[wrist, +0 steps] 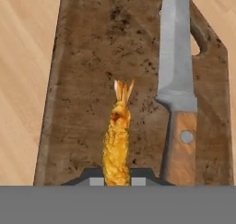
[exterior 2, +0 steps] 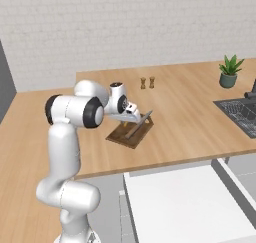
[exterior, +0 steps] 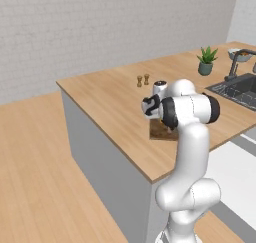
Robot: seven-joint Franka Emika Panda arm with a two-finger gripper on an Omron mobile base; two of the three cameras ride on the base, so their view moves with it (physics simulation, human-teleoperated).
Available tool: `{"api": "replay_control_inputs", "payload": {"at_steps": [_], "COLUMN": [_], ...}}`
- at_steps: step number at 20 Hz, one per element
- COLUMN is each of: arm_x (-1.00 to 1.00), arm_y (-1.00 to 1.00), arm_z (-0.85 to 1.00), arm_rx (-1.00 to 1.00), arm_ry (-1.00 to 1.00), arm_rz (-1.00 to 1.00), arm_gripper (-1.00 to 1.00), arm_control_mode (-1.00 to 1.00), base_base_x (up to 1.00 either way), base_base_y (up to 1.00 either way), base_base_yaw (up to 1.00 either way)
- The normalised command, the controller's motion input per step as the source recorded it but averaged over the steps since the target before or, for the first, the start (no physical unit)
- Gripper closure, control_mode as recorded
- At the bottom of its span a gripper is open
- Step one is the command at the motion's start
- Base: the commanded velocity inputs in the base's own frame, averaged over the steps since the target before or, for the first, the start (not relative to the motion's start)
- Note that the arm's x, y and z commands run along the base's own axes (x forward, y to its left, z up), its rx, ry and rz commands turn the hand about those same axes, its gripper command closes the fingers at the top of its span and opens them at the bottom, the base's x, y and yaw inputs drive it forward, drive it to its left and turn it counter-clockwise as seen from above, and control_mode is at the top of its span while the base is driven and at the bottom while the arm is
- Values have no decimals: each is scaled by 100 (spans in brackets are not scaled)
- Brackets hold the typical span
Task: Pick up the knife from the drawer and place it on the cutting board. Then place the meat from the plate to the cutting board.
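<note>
A wooden kitchen counter (exterior 2: 200, 112) runs across the scene, with a white pulled-out drawer (exterior 2: 185, 207) below its near edge. On the counter lies a dark brown cutting board (exterior 2: 120, 135), and the white robot arm bends over it. The knife (wrist: 177, 75), with a steel blade and a wooden handle, already lies flat along one side of the board, so the first half of the task looks done. The claw (wrist: 116, 181) hangs just above the board, its two dark tips clamped on the meat (wrist: 117, 140), a golden breaded fried shrimp whose tail fans out away from the claw. The shrimp sits over the middle of the board, just beside the knife and not touching it. Whether it already rests on the wood or hangs slightly above cannot be told. By the look of it, what is left is to let go of the meat on the board and lift away.
</note>
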Motion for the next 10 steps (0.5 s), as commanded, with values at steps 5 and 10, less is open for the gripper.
{"api": "replay_control_inputs", "payload": {"at_steps": [5, 10], "arm_x": [27, 5], "arm_y": [-21, 0], "arm_z": [-23, -8], "arm_rx": [0, 0], "arm_ry": [0, 0], "arm_rz": [-1, 0], "arm_gripper": [-100, -100], "arm_control_mode": [-100, -100], "base_base_x": [0, 0], "base_base_y": [0, 0], "base_base_yaw": [0, 0]}}
